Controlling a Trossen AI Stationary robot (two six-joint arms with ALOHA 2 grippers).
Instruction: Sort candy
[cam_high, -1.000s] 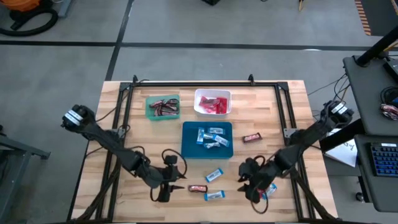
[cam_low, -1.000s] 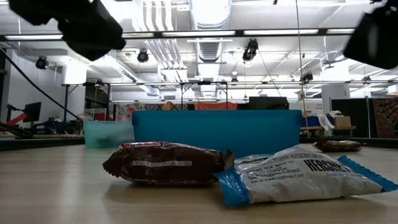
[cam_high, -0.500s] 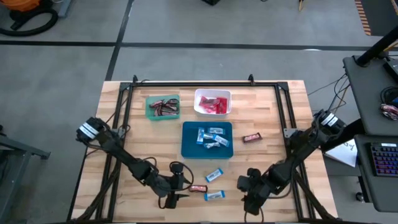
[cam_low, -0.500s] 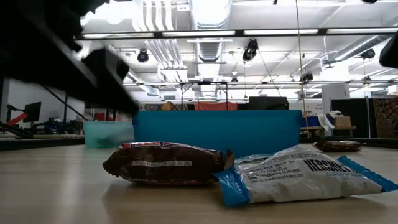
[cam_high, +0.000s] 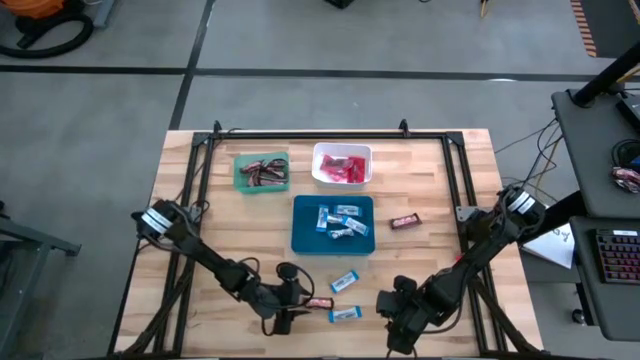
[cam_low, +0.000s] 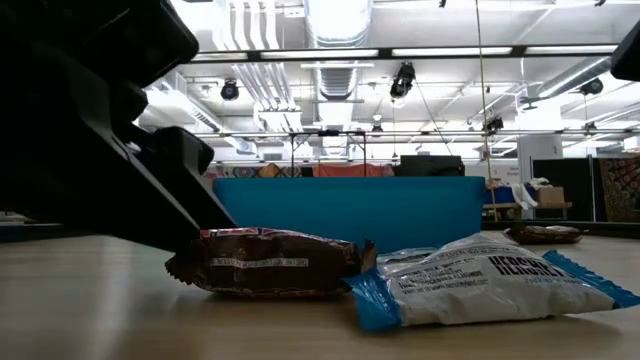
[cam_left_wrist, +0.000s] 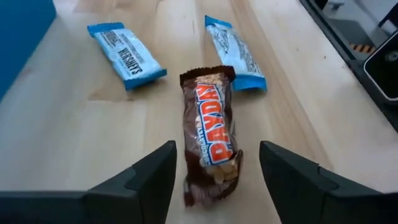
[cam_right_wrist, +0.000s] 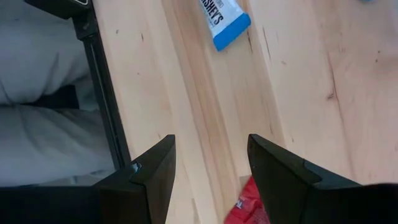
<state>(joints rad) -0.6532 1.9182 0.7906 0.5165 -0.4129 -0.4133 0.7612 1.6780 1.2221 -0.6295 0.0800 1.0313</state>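
Overhead and wrist views of the sorting scene. The left gripper (cam_left_wrist: 214, 171) sits low over the near part of the table (cam_high: 190, 215), its jaws released and spread to either side of a dark brown bar (cam_left_wrist: 210, 134) lettered PAYDAY, whose near end lies between the fingers without being pinched; in the low view this arm fills the left of the picture just beside the same bar. Two blue-and-white bars (cam_left_wrist: 126, 55) lie just beyond the brown one on the bare wood, one of them beside it in the low view. The right gripper (cam_right_wrist: 208, 171) is down at the near right part of the table, jaws likewise released, with a flat red packet (cam_right_wrist: 249, 202) showing between them at the wood and one of those two blue-and-white bars farther ahead. Farther back, the green tray (cam_high: 261, 172) holds brown bars, the white tray (cam_high: 342, 165) holds red packets, and the blue tray (cam_high: 333, 224) holds blue-and-white bars. One more brown bar (cam_high: 404, 221) lies alone to the right of the blue tray.
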